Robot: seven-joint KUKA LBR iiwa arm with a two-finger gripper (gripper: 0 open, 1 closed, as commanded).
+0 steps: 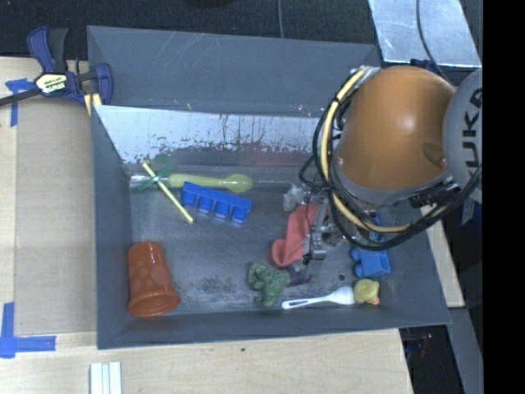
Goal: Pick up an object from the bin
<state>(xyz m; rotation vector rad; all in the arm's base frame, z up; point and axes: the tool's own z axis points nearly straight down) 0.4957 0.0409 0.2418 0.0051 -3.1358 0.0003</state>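
Pink-red floppy piece (289,245) lies in the bin (111,220), right of its middle, against the gripper (316,238) and near a green toy (267,281). Whether the gripper is open or closed on it cannot be told.

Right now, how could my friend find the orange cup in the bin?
Start at the grey bin and go to its lower left corner. The orange cup lies there on its side, alone, far bigger than the yellow stick above it.
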